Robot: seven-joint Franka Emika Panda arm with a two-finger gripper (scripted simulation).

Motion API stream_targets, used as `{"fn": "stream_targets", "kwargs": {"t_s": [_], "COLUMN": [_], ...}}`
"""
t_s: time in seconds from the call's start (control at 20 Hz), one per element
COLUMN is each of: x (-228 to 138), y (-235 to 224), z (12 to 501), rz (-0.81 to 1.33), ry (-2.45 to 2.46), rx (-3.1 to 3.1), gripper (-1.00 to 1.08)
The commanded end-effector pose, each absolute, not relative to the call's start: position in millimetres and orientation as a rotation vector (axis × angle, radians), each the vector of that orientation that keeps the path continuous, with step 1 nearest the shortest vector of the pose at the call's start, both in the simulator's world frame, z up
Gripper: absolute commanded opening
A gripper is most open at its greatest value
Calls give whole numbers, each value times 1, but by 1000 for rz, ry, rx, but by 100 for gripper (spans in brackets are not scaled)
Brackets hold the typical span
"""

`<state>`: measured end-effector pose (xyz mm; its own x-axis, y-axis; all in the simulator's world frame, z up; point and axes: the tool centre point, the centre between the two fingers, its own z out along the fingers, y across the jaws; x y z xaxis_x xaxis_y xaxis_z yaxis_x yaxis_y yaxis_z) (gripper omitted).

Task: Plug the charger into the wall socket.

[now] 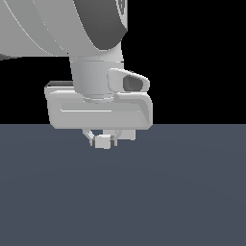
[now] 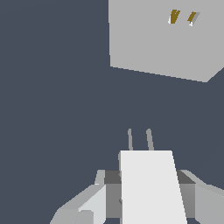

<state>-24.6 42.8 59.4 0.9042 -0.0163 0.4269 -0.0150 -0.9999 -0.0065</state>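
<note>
Exterior view: arm [image 1: 62,29] low, fingers [image 1: 91,137] around charger [image 1: 103,141].

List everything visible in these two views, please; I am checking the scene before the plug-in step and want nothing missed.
charger: one, white-grey block, held between the end effector's fingers; two thin grey prongs stick out of its front towards the socket.
wall socket: one, light-grey square plate with two small orange-yellow slots, ahead of the charger and apart from it; seen in both views.
floor: one, dark blue-grey flat surface under everything.
end effector: one, white-grey, closed on the charger just above the floor.
arm: one, white with dark joints, coming in from the exterior view's top left.
</note>
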Motion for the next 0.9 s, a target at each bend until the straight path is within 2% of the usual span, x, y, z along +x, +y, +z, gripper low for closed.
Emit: {"fn": "stream_targets", "kwargs": {"t_s": [0.0,0.85], "x": [-19,6], "y": [42,33], "z": [68,99], "rz": [-690,-689], "ry": [91,365], "rx": [-3069,-3094], "gripper": [-100,-100]}}
